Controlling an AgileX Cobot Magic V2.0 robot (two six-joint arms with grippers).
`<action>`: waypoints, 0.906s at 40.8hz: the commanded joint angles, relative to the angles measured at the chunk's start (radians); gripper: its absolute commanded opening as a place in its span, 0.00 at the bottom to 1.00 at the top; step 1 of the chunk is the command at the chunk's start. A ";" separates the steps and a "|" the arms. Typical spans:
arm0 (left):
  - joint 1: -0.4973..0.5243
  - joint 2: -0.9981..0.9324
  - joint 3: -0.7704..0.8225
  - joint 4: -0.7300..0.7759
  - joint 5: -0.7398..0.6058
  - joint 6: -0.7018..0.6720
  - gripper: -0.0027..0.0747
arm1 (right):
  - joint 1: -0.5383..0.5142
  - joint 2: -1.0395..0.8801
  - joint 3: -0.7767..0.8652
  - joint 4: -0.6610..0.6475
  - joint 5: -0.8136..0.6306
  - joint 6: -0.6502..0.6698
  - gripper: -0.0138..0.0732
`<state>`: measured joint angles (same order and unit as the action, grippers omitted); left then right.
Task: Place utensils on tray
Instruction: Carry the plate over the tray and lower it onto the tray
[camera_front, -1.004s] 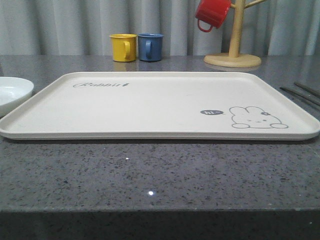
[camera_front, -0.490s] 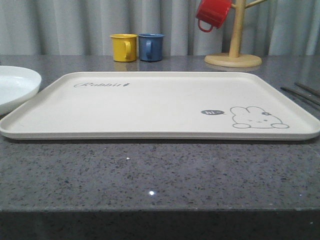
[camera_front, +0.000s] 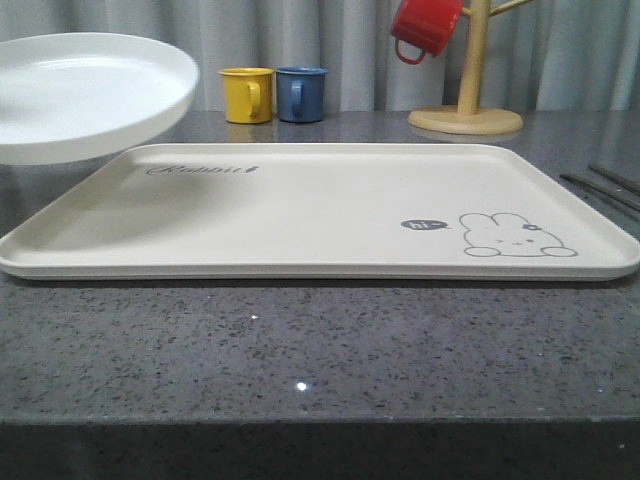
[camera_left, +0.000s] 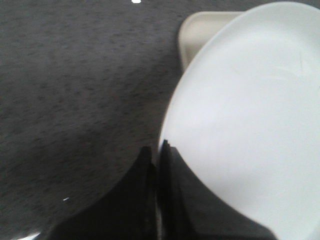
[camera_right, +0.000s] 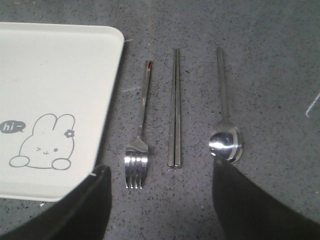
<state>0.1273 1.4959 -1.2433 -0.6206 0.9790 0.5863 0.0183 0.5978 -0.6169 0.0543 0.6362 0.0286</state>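
Observation:
The cream tray (camera_front: 320, 210) with the rabbit drawing lies across the grey table. A round white plate (camera_front: 90, 95) hangs in the air over the tray's far left corner. In the left wrist view my left gripper (camera_left: 159, 150) is shut on the plate's (camera_left: 250, 110) rim, with a tray corner (camera_left: 200, 30) beyond it. My right gripper (camera_right: 160, 170) stands open above the table, beside the tray's (camera_right: 50, 75) right edge. Ahead of it lie the fork (camera_right: 140, 135), the chopsticks (camera_right: 175, 107) and the spoon (camera_right: 225, 120), side by side. The chopsticks (camera_front: 610, 185) also show at the front view's right edge.
A yellow cup (camera_front: 246, 95) and a blue cup (camera_front: 301, 93) stand behind the tray. A red cup (camera_front: 425, 27) hangs on a wooden stand (camera_front: 468, 110) at the back right. The table's front edge runs close below the tray.
The plate has risen from the table at the left and moved right, now hanging over the tray's left corner. The tray and cutlery have not moved.

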 joint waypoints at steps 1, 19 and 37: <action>-0.102 -0.012 -0.037 -0.039 -0.060 -0.003 0.01 | -0.002 0.011 -0.033 -0.007 -0.063 -0.003 0.70; -0.299 0.199 -0.135 0.033 -0.055 -0.074 0.01 | -0.002 0.011 -0.033 -0.007 -0.063 -0.003 0.70; -0.293 0.204 -0.224 0.100 0.072 -0.079 0.47 | -0.002 0.011 -0.033 -0.007 -0.062 -0.003 0.70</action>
<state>-0.1652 1.7551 -1.4123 -0.5003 1.0145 0.5166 0.0183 0.5978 -0.6169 0.0543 0.6369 0.0286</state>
